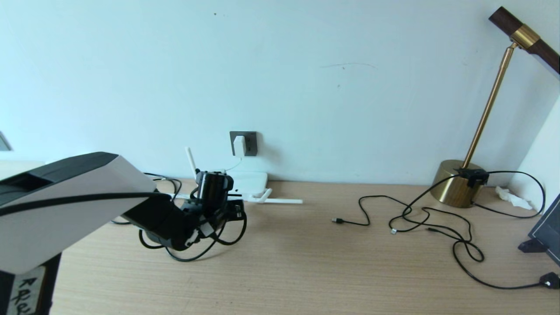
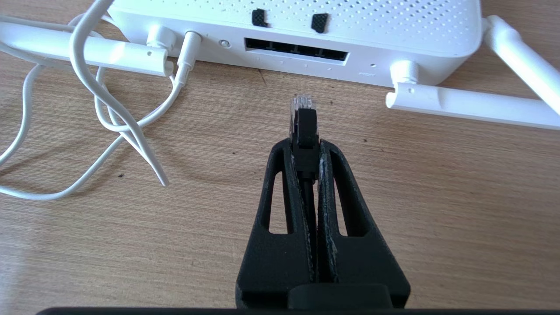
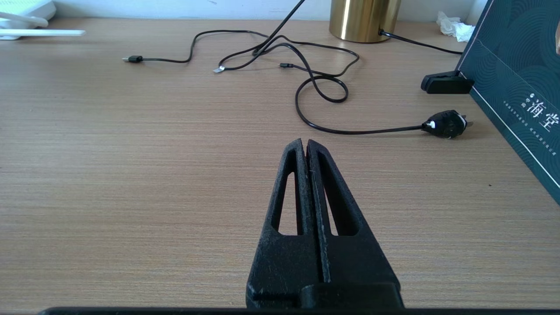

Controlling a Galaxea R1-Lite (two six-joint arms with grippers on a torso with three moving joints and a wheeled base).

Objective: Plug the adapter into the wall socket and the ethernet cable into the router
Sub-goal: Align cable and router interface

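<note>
Left gripper (image 2: 305,142): fingers clamped on small black plug with clear tip of thick black ethernet cable (image 2: 304,124), held just behind tip, low over wooden table (image 2: 437,197).

Plug judged light, rigid, clip fragile; cable stiff, springy; grip near plug favoured.

Flat white plastic router (image 2: 350,26): dark port row faced, near, not touched.

White cube adapter (image 1: 239,145) seated in dark-grey wall socket (image 1: 250,142).

Right gripper (image 3: 306,146): fingers closed, empty, parked.

Dark teal box (image 3: 512,100): white characters "海堂"; tiny router (image 2: 306,26) print unreadable
</note>
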